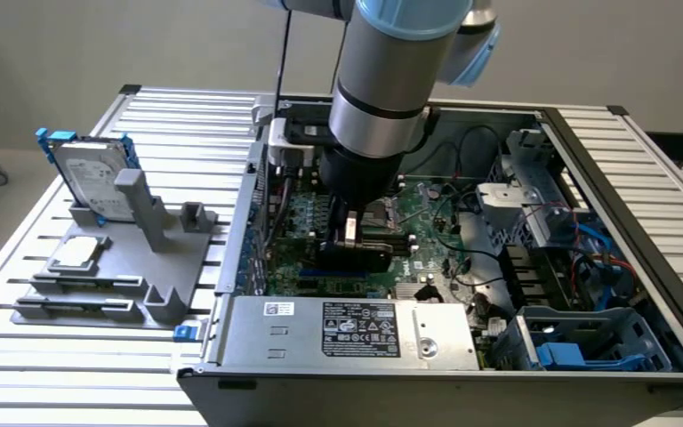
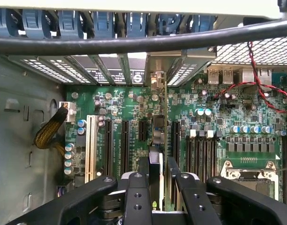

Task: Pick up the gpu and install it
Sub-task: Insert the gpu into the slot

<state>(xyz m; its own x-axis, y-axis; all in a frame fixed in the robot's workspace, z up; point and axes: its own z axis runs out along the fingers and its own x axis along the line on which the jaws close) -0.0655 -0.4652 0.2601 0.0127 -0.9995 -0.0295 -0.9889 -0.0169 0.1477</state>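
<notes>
Reaching down into the open computer case (image 1: 437,400), the arm holds its claw (image 1: 351,233) just above the motherboard (image 1: 425,213). Claw condition: clenched on the gpu (image 1: 349,258), with one finger on each flat side of the card.

In the wrist view the claw (image 2: 155,174) has the gpu (image 2: 156,136) standing on edge between the fingers (image 2: 143,165). The card's long axis runs straight ahead of the claw toward the rear wall of the case. Its silver end bracket (image 2: 158,80) is at the end farthest from the claw, up against the slotted rear panel. The lower edge of the card lines up with a black expansion slot directly beneath the claw; whether it is fully seated cannot be determined.

Further black slots flank the card on both sides of the claw, and a white slot (image 2: 91,147) lies further out to one side. A power supply (image 1: 354,331) sits near the claw inside the case.

Well apart from the claw, outside the case toward the exterior view's left, a hard drive (image 1: 90,178) stands upright on a grey holder (image 1: 140,258) on the slatted table (image 1: 33,374).
</notes>
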